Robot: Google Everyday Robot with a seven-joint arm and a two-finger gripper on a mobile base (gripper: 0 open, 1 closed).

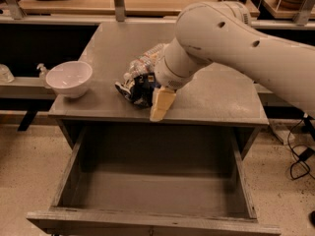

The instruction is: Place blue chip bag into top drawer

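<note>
The blue chip bag (135, 88) is a crumpled navy foil bag lying on the grey table (221, 100) near its front edge. My gripper (158, 101) hangs from the big white arm right beside and partly over the bag; one cream finger (161, 104) shows pointing down at the table's front edge. The bag's right side is hidden behind the gripper. The top drawer (147, 220) stands pulled wide open below the table, its inside bare.
A clear plastic water bottle (145, 59) lies just behind the bag. A white bowl (69, 78) sits at the table's front left corner. Shelving and benches stand behind the table; cables lie on the floor at the right.
</note>
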